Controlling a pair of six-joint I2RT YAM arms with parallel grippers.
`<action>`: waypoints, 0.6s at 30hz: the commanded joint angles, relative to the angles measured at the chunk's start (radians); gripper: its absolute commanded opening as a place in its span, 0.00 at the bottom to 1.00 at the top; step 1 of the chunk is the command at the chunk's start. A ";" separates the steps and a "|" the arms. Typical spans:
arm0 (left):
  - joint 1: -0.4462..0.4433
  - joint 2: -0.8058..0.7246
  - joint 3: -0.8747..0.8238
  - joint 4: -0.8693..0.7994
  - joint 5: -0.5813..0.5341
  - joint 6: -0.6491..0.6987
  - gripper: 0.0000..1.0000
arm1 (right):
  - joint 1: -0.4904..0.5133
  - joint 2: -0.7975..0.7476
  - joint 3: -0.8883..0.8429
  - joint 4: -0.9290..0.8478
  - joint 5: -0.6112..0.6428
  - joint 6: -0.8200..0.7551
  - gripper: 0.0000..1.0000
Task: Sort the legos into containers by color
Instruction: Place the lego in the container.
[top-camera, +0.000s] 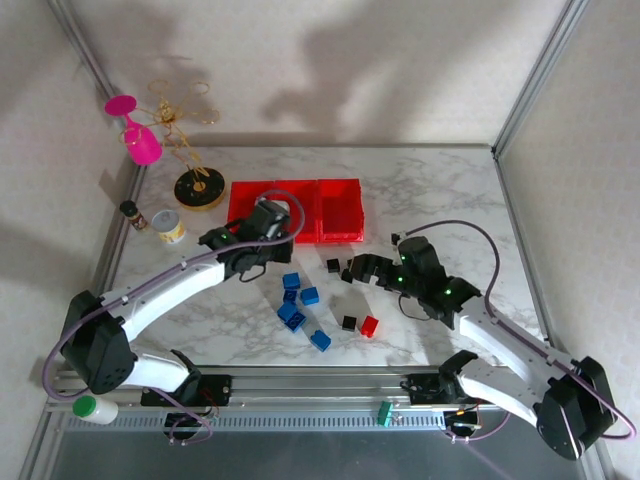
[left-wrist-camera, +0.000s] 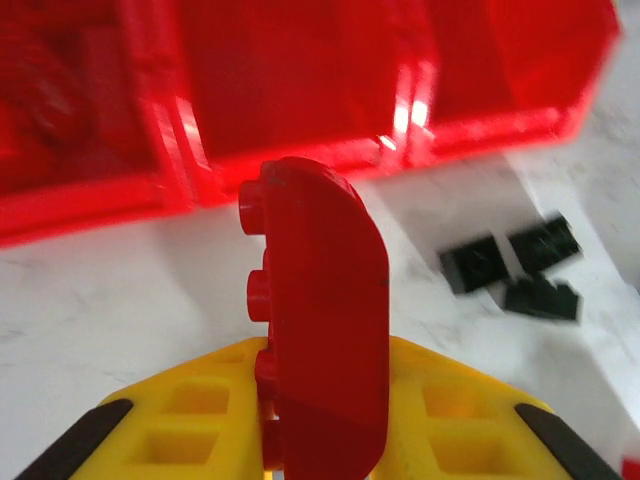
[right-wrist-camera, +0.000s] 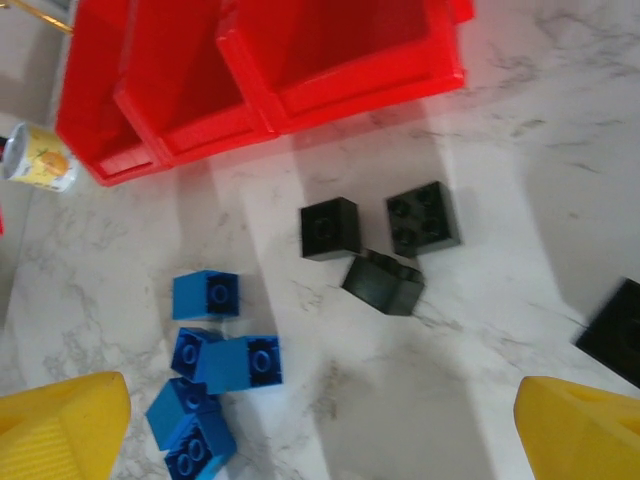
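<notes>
Clearly, the left wrist view has the left tool (left-wrist-camera: 320, 410) clenching a red lego (left-wrist-camera: 320, 300), the right tool (right-wrist-camera: 320, 425) gaping wide.

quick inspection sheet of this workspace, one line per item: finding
surface: white marble tabletop, no spills seen
job's things: three joined red bins; blue legos, black legos and one red lego loose in front of them
clutter: pink goblet, gold wire stand, small can at the rear left
grippers: left gripper shut on a red brick near the bins; right gripper open over the black and blue legos
cables: purple cables along both arms
surroundings: metal frame posts, pale walls
</notes>
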 joint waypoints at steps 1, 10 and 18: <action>0.085 0.008 0.048 0.029 -0.046 -0.014 0.10 | 0.037 0.043 0.052 0.111 0.012 -0.019 0.99; 0.260 0.186 0.153 0.116 -0.068 -0.019 0.10 | 0.060 0.131 0.078 0.181 0.031 -0.013 0.99; 0.318 0.384 0.261 0.153 -0.117 -0.019 0.10 | 0.059 0.164 0.081 0.192 0.042 -0.018 0.99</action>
